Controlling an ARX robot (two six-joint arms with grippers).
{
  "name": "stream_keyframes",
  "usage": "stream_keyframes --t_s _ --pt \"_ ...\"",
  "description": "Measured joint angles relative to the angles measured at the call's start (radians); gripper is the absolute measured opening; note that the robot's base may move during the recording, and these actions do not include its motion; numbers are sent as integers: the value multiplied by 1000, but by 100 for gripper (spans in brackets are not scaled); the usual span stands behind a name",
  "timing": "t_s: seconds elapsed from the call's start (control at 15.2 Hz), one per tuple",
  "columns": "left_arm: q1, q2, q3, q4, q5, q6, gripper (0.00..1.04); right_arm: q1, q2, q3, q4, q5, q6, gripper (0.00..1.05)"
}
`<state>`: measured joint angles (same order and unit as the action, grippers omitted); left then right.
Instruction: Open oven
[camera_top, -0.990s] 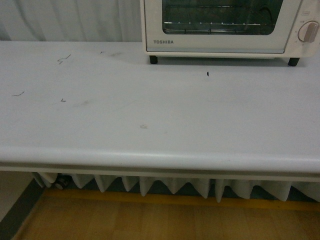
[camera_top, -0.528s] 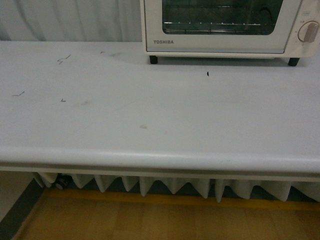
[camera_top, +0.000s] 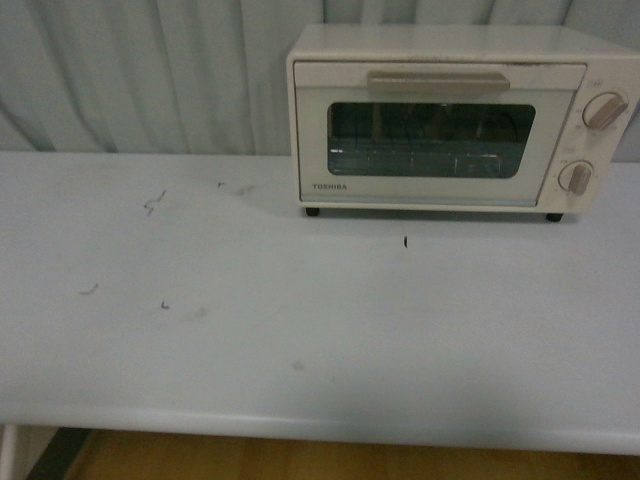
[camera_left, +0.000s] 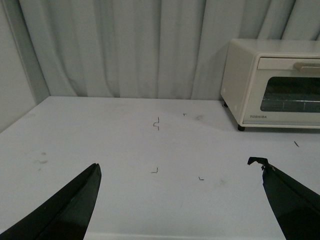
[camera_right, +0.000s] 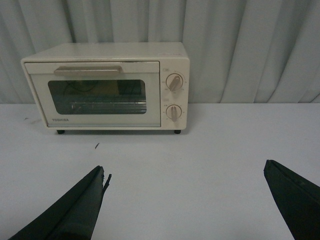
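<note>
Oven (camera_top: 450, 120): back right of worktop (camera_top: 300, 330), door shut, approach stage; left gripper (camera_left: 176, 165) and right gripper (camera_right: 185, 167) both spread wide, empty, well short of it; next move, probably: right gripper onto handle (camera_top: 437, 81), pull down.

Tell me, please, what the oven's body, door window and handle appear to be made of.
Oven body: probably painted sheet metal, cream, satin, judging by its flat panels and soft sheen. Door window: dark glass, likely, since the rack shows through. Handle: beige, matte, perhaps plastic; unclear.
</note>
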<state>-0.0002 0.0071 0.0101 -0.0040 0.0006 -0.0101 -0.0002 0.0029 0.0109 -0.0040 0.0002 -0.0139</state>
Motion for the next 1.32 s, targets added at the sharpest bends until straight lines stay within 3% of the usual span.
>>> stream_keyframes --t_s 1.32 --pt "0 0 0 0 -1 0 98 0 1 0 -1 0 0 98"
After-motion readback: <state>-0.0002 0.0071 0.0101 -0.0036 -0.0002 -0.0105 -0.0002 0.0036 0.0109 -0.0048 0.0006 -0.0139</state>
